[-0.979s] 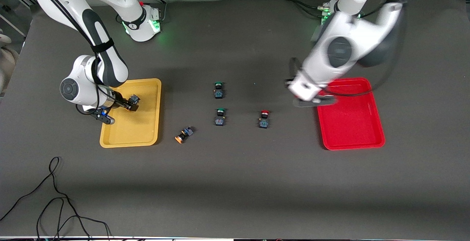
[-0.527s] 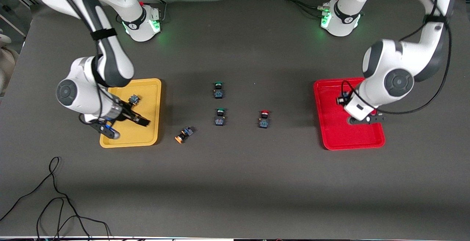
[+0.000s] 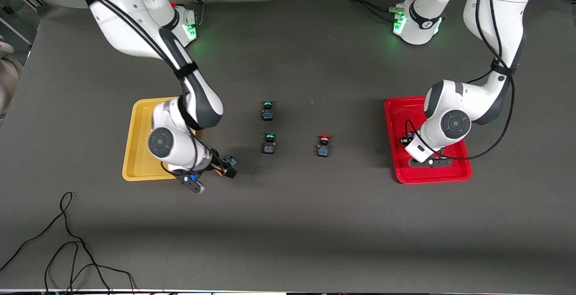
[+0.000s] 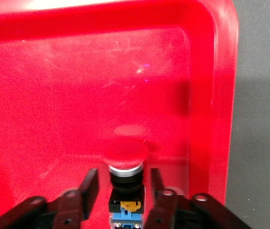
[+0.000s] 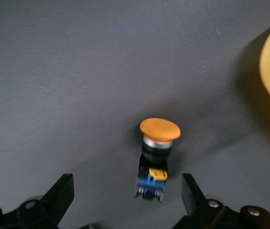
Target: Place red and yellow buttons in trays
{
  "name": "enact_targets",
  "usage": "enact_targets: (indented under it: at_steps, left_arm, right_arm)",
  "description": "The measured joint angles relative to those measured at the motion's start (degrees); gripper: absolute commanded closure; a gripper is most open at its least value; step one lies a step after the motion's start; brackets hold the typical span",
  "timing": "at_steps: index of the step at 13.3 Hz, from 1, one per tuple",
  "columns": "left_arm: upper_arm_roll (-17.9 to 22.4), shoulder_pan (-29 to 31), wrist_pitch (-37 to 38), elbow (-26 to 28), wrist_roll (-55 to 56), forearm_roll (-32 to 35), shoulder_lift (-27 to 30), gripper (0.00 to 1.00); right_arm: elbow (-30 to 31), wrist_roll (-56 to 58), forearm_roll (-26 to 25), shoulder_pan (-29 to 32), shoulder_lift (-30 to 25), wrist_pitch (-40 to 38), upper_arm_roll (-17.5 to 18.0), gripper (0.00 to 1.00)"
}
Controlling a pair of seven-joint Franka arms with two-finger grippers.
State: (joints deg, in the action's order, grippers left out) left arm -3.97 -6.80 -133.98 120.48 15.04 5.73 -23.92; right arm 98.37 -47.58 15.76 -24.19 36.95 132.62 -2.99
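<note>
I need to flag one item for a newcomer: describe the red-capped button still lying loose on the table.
Start at the red tray. On the dark mat toward the right arm's end stands the red-capped button, beside a green-capped button. It is the only loose red cap.

Front view: right arm's wrist covers part of the yellow tray (image 3: 135, 151) and most of the orange-capped button (image 3: 229, 162). Left arm hides much of the red tray (image 3: 396, 169) floor. Left wrist view: red-capped button (image 4: 125, 177) body cut off at frame edge.
</note>
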Motion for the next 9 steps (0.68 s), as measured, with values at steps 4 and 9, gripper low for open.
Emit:
enact_targets:
  at_steps: [4, 9]
  left_arm:
    - [-0.13, 0.1, 15.69, -8.29, 0.02, -0.25, 4.34, 0.0]
    - [-4.69, -1.11, 18.33, -10.72, 4.79, -7.59, 10.66, 0.0]
  right_arm:
    - [-0.14, -0.01, 0.0, 0.71, 1.76, 0.17, -0.03, 0.48]
    - [-0.05, -0.03, 0.01, 0.81, 2.92, 0.5, -0.03, 0.98]
